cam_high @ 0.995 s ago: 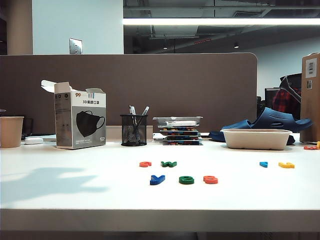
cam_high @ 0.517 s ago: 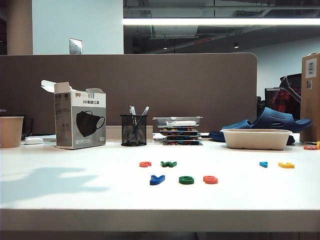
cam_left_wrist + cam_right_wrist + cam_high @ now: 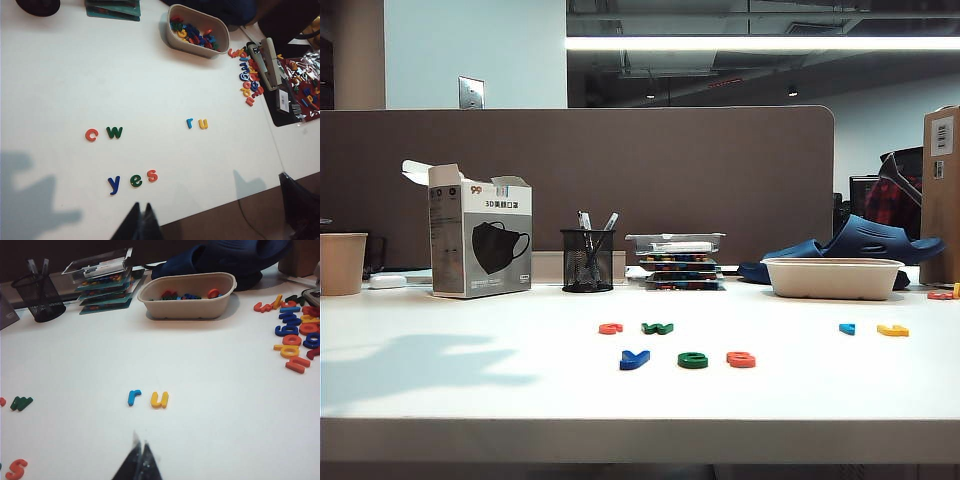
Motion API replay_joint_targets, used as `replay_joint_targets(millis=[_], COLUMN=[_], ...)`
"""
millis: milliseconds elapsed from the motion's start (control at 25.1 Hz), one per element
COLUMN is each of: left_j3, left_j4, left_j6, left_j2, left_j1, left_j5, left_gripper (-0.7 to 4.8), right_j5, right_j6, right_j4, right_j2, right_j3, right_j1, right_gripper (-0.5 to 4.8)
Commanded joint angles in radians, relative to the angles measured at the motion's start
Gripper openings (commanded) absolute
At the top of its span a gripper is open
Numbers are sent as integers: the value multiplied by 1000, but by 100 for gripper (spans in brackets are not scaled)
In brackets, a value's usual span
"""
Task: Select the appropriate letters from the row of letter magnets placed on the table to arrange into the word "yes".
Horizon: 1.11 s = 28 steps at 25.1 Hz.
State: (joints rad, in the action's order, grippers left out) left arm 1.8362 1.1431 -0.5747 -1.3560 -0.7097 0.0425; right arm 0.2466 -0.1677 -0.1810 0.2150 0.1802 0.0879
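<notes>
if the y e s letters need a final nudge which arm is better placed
Left: left gripper, fingers shut, hangs high above the table. Right gripper, also shut, sits nearer the r and u.

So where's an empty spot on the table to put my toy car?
Bare table lies between the c and w pair and the bowl, and between w and r. It is crowded by the loose letter pile beside the bowl.

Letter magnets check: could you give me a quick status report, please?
Left gripper and right gripper shut, empty, above the table. Blue y, green e, red s spell yes. Nothing in the way.
</notes>
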Motion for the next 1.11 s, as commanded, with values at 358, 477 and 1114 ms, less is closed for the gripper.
replay_joint_targets(millis=[358,477,1114], left_j3=[3,3,1], left_j4=[-43,-69,-423], left_j6=[57,92,471], left_j2=[4,4,-11], left_j1=[0,0,52], left_j5=[6,7,167], left_gripper=[-5,-5,-5], right_j5=[-17,-41,-99], right_j6=[100,121,147], right_j4=[31,38,47], right_j2=[-220,-217,-217], right_j3=[-100,-130,-179], right_j1=[0,0,2], right_gripper=[-3,-4,-4])
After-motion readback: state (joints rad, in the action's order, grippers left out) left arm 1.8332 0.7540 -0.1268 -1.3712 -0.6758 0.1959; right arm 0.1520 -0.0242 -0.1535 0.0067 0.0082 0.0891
